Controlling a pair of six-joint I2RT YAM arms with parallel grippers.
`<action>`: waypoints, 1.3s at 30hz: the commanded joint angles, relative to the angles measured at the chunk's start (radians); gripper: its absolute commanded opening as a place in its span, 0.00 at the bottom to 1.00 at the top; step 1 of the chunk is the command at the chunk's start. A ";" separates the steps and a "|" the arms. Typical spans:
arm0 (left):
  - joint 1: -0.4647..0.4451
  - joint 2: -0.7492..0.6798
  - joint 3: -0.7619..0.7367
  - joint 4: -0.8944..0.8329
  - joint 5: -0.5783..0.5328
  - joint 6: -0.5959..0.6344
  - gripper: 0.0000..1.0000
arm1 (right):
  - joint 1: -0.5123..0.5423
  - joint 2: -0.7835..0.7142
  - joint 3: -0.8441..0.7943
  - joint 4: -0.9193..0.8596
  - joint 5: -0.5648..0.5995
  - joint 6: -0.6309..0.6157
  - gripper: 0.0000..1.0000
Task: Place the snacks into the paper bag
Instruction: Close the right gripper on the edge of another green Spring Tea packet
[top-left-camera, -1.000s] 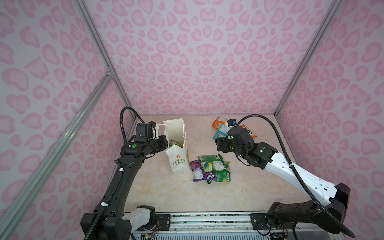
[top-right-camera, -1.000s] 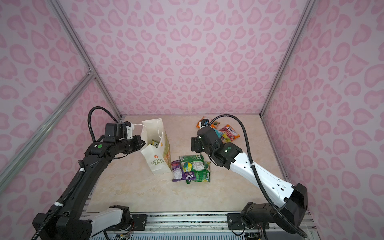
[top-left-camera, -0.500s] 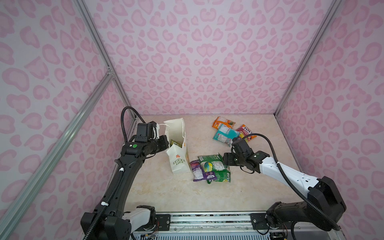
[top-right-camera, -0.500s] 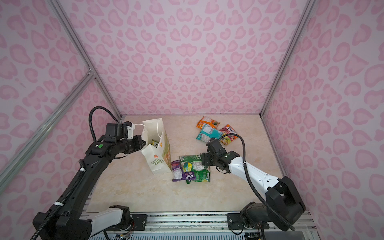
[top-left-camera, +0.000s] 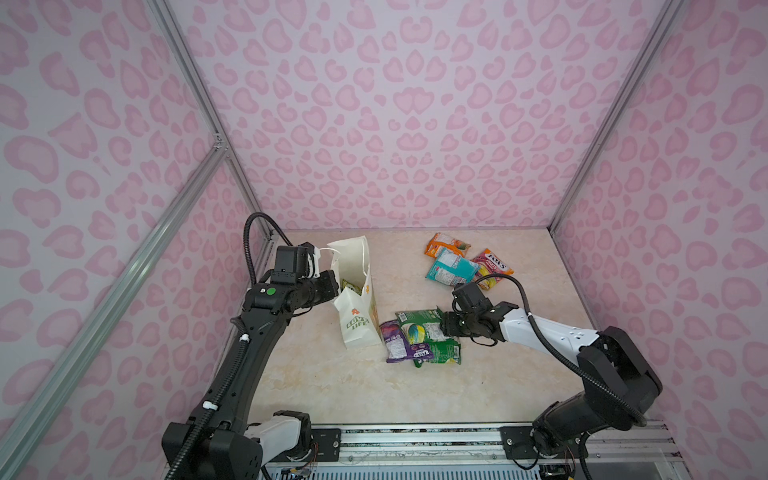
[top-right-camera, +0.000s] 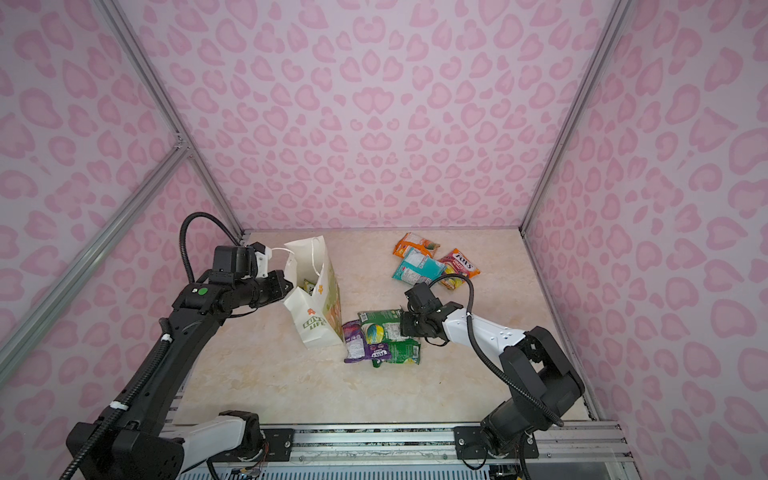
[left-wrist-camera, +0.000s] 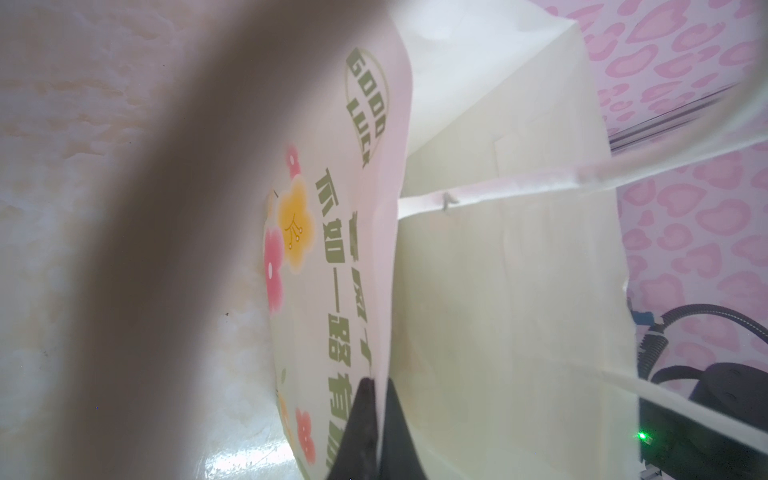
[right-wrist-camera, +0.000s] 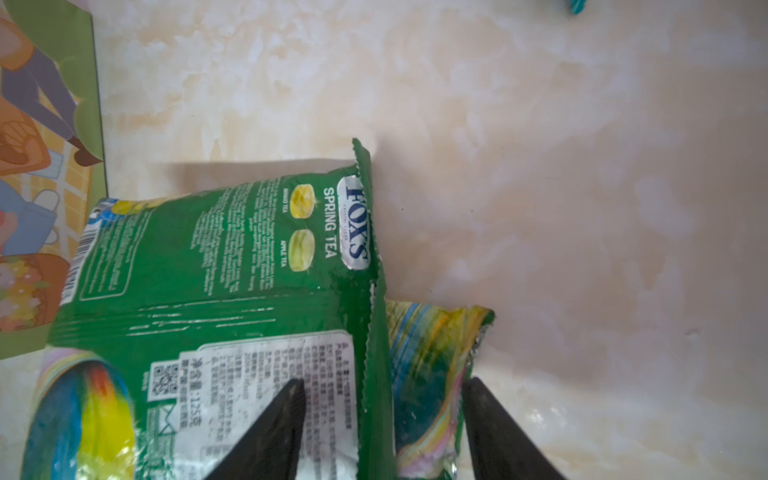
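The green crinkly plastic FOX'S packet (right-wrist-camera: 232, 257) tops a pile with a rainbow-swirl foil packet (right-wrist-camera: 428, 353) and a purple plastic packet (top-left-camera: 392, 340). The pile lies on the marbled beige desk (top-left-camera: 332, 382), at 4 o'clock from the tall white paper bag (top-left-camera: 357, 324). A second ago the right end effector (right-wrist-camera: 382, 386) was up by the orange packet (top-left-camera: 446, 245), teal packet (top-left-camera: 451, 268) and pink-red packet (top-left-camera: 492, 264) at 1 o'clock. It has now dropped onto the pile, jaws part open and narrowing astride the green packet's edge, gripping nothing yet. The left end effector (left-wrist-camera: 379, 386) stays pinched on the bag's rim, holding the mouth open. A pickup looks imminent.
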 joint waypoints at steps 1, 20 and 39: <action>-0.002 0.008 -0.002 -0.017 -0.003 0.012 0.04 | -0.003 0.022 0.010 0.016 0.021 0.005 0.54; -0.002 0.009 -0.001 -0.018 -0.008 0.013 0.04 | -0.034 0.074 -0.008 0.045 -0.014 0.027 0.21; -0.005 0.005 -0.001 -0.017 -0.005 0.014 0.04 | -0.097 -0.023 -0.047 0.142 -0.208 0.062 0.00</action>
